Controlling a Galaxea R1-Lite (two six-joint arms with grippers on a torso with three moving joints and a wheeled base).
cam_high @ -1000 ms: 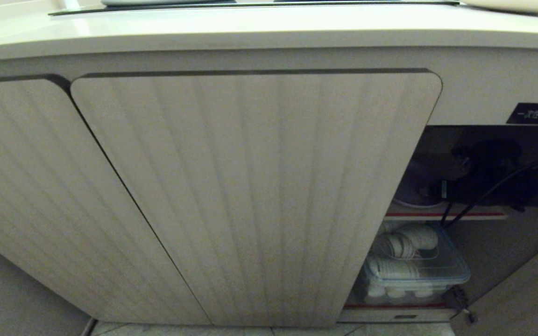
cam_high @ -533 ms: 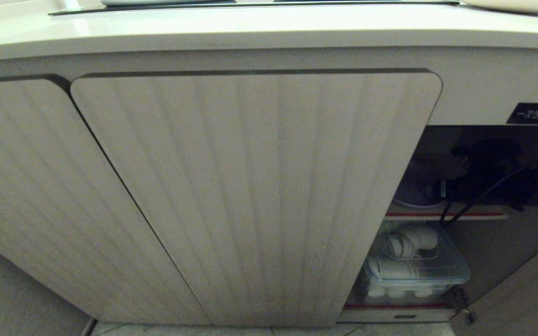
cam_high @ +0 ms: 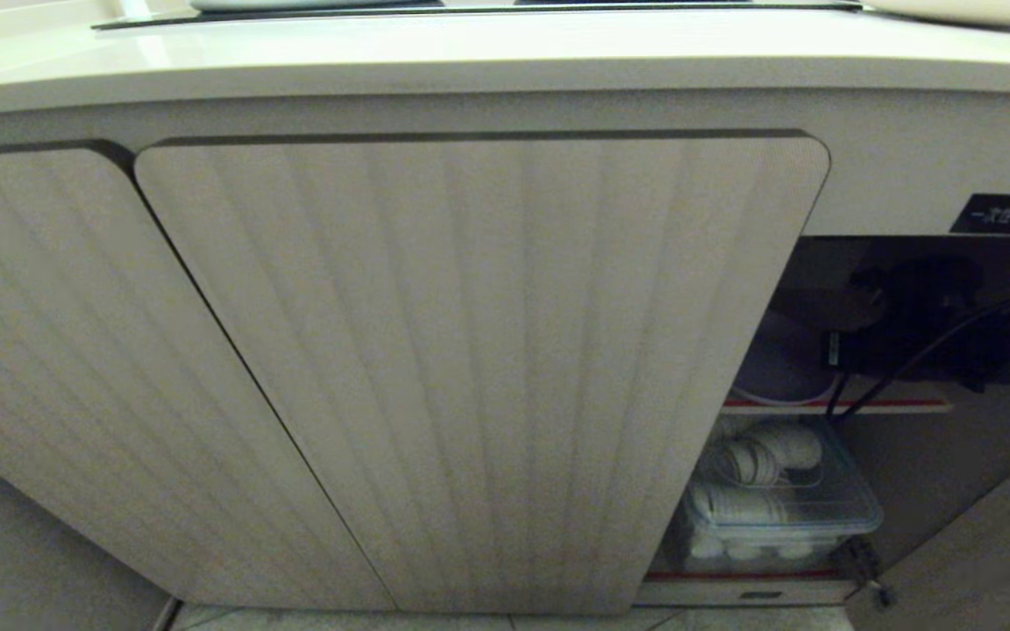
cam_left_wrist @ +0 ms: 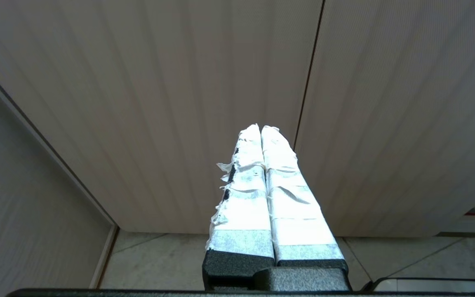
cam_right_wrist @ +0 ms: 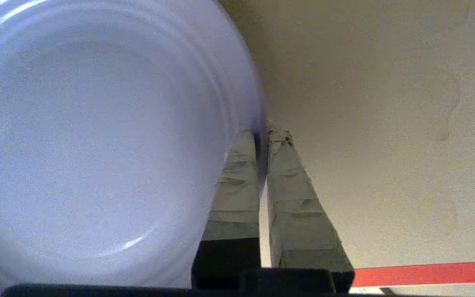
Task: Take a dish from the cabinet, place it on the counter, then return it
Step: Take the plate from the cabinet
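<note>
The lavender dish (cam_right_wrist: 97, 144) lies on the inner shelf (cam_right_wrist: 427, 273) of the cabinet (cam_high: 470, 350), whose right-hand compartment stands open. My right gripper (cam_right_wrist: 262, 132) is shut on the dish's rim, one taped finger on each side of the edge. In the head view the dish (cam_high: 777, 364) shows dimly behind the closed door's edge, with my dark right arm (cam_high: 917, 324) reaching into it. My left gripper (cam_left_wrist: 261, 128) is shut and empty, parked low in front of the ribbed doors. The counter (cam_high: 505, 53) runs along the top.
Under the red-edged shelf (cam_high: 838, 405) sits a clear plastic box (cam_high: 777, 499) of white round pieces. A black cable (cam_high: 899, 372) hangs off my right arm. A black label (cam_high: 1006, 213) marks the open compartment, and its open door (cam_high: 996, 561) stands at the lower right.
My right gripper has shut on the dish's rim. In the head view the dish looks tipped up a little off the shelf. The arm has hardly moved.
</note>
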